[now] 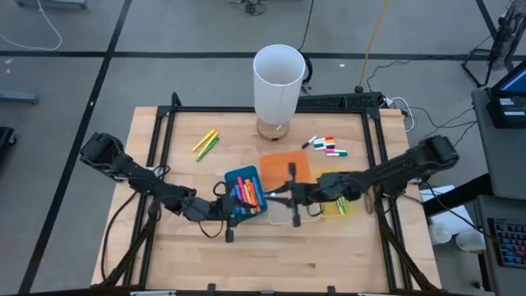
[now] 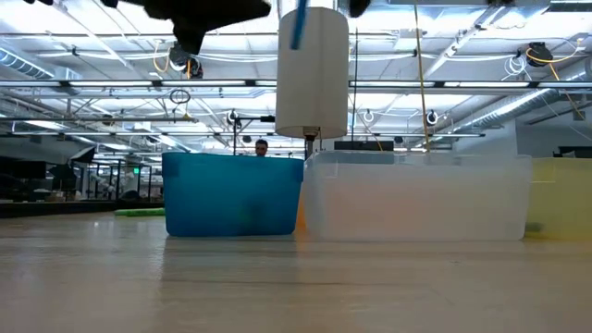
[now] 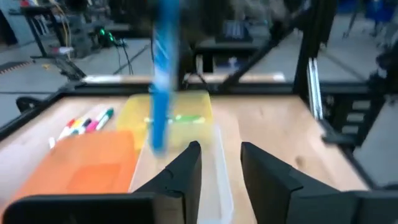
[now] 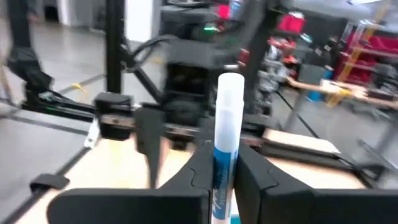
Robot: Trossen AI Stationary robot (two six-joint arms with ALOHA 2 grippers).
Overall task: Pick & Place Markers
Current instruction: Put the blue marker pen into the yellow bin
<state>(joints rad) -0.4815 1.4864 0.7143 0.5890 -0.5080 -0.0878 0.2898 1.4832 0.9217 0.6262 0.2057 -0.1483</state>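
I see the right gripper (image 4: 219, 167) pinching a blue-and-white marker (image 4: 225, 130) upright, above the clear bin (image 1: 286, 215) beside the blue bin (image 1: 234, 176). Left gripper (image 3: 219, 163) faces it, fingers spread, empty. More markers (image 1: 246, 192) lie in the blue bin.

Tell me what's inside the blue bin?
The blue bin holds a bunch of markers: pink, orange, yellow and others, lying side by side. The gripper tips hanging above cover part of it, so anything underneath them can't be seen.
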